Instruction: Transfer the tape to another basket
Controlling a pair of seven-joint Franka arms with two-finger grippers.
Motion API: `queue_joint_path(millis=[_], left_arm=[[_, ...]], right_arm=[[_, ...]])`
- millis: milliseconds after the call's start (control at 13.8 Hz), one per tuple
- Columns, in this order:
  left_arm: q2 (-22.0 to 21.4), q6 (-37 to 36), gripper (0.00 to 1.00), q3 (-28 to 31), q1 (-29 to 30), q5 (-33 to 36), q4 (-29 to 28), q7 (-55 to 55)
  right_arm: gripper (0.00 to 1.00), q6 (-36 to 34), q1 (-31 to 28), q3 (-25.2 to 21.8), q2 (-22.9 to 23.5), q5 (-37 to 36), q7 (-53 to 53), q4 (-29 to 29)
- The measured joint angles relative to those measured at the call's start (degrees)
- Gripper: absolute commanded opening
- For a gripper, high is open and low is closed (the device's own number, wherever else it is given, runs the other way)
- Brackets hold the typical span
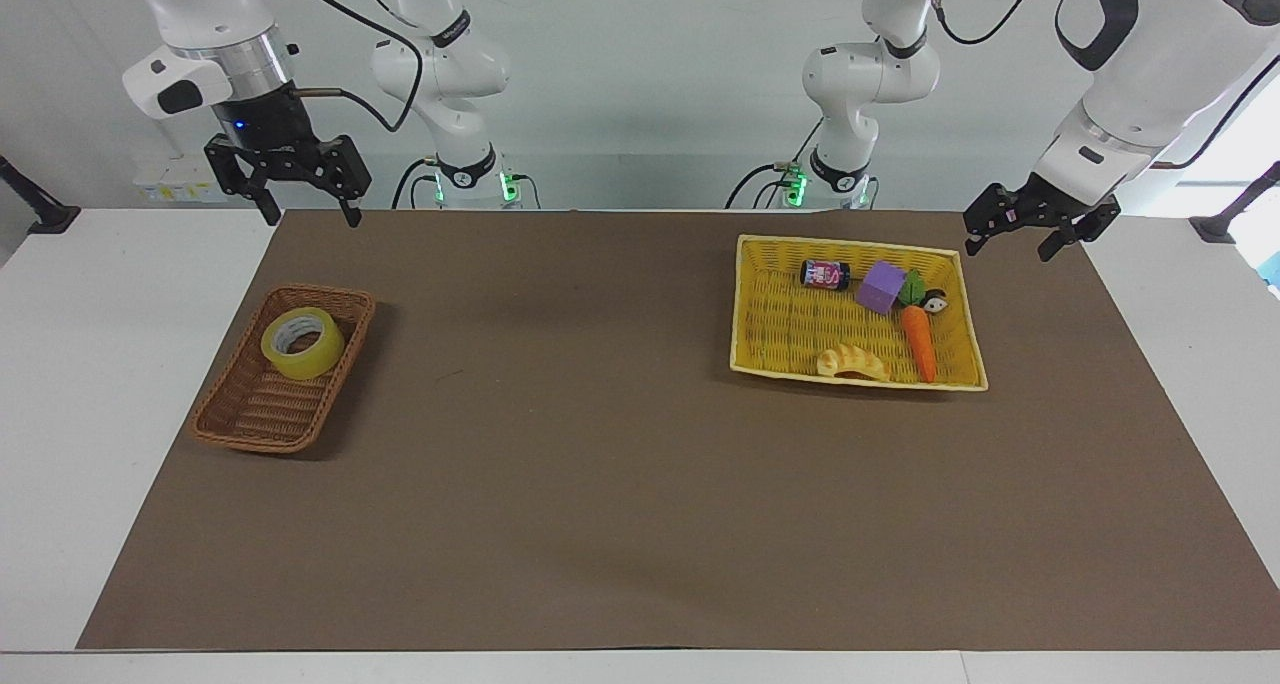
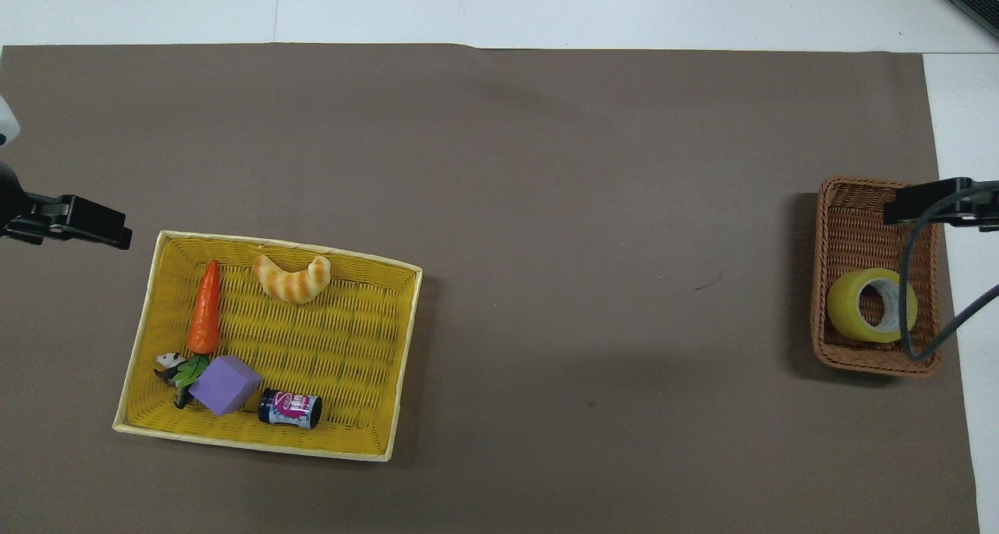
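The yellow tape (image 1: 302, 343) lies flat in the dark-brown wicker basket (image 1: 250, 434) at the right arm's end of the table. It also shows in the overhead view (image 2: 866, 306), in the part of the basket (image 2: 851, 206) nearer to the robots. My right gripper (image 1: 311, 214) is open and empty, raised high and well clear of the tape; its tip shows in the overhead view (image 2: 929, 206). My left gripper (image 1: 1008, 249) is open and empty, in the air just off the corner of the yellow basket (image 1: 780, 314); it also shows in the overhead view (image 2: 78, 226).
The yellow basket (image 2: 351, 323) holds a croissant toy (image 2: 293, 278), a carrot (image 2: 204, 307), a purple block (image 2: 225, 384), a small can (image 2: 290, 408) and a little panda figure (image 2: 168, 362). A brown mat (image 1: 600, 464) covers the table between the two baskets.
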Motion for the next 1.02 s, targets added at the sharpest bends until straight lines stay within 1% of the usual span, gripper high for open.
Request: queue_joint_path(millis=[291,509,1018], left_arm=[[0.0,0.0,1.0,0.0,0.0,0.0,0.0,0.0],[0.0,0.0,1.0,0.0,0.0,0.0,0.0,0.0],[0.0,0.0,1.0,0.0,0.0,0.0,0.0,0.0]], right_arm=[[1.0,-0.6,2.5,0.8,-0.2,0.0,4.8,0.2],[1.0,-0.6,2.1,0.0,-0.2,0.0,4.8,0.3],[1.0,-1.0,1.9,0.2,-0.2,0.0,4.7,0.7]])
